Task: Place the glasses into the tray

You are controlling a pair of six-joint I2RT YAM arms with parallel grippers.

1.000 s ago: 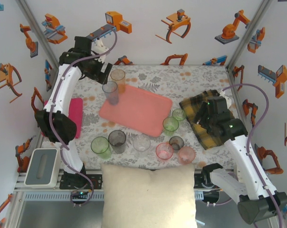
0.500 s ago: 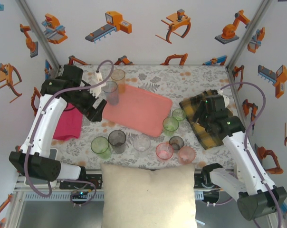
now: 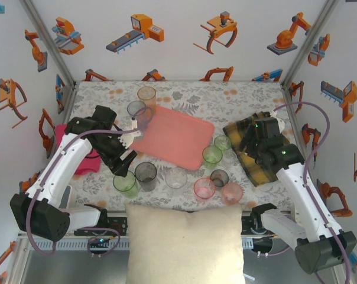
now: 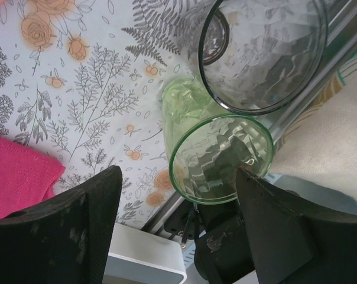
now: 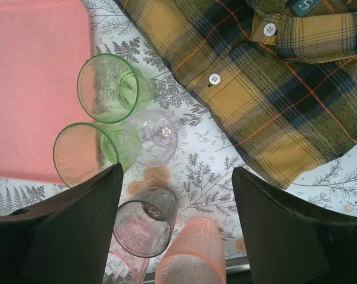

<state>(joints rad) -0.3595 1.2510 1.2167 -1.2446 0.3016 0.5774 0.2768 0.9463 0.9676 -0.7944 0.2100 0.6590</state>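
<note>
Step in hand: reaching for a glass in the near row. The left tool (image 4: pixel 178 177) is hovering over the green tumbler (image 4: pixel 220 160) at the near-left of the worktop (image 3: pixel 237 100). Its fingers are spread and pinching nothing, with the rim lying between them in the wrist view. Can't tell whether one finger is touching the rim. The smoky grey tumbler (image 4: pixel 264 53) is standing just beside the green one, touching or nearly so.

The tray (image 3: pixel 172 139) is lying mid-worktop with no glass clearly inside it. A greyish tumbler (image 3: pixel 137 113) is standing at its far-left corner, on or off the rim I can't tell. An amber tumbler (image 3: pixel 146 94) is just beyond.

Next move, judging from this: going lower, closing on the green tumbler's wall and lifting straight up so the grey neighbour isn't getting knocked. Then carrying it up and right to the tray.

The right tool (image 5: pixel 177 173) is hanging spread and empty over the plaid shirt, beside the right cluster. That cluster is a second green tumbler (image 5: pixel 107 86), a third green tumbler (image 5: pixel 78 155), a clear tumbler (image 5: pixel 152 136), a small grey tumbler (image 5: pixel 146 228) and two pink tumblers (image 5: pixel 190 257). They are crowding each other, but neither finger is touching them.

Also around: the plaid shirt (image 5: pixel 273 89) on the right, the magenta cloth (image 4: pixel 19 177) on the left and the cream cushion (image 3: pixel 184 242) at the near edge. None is blocking the tray.
</note>
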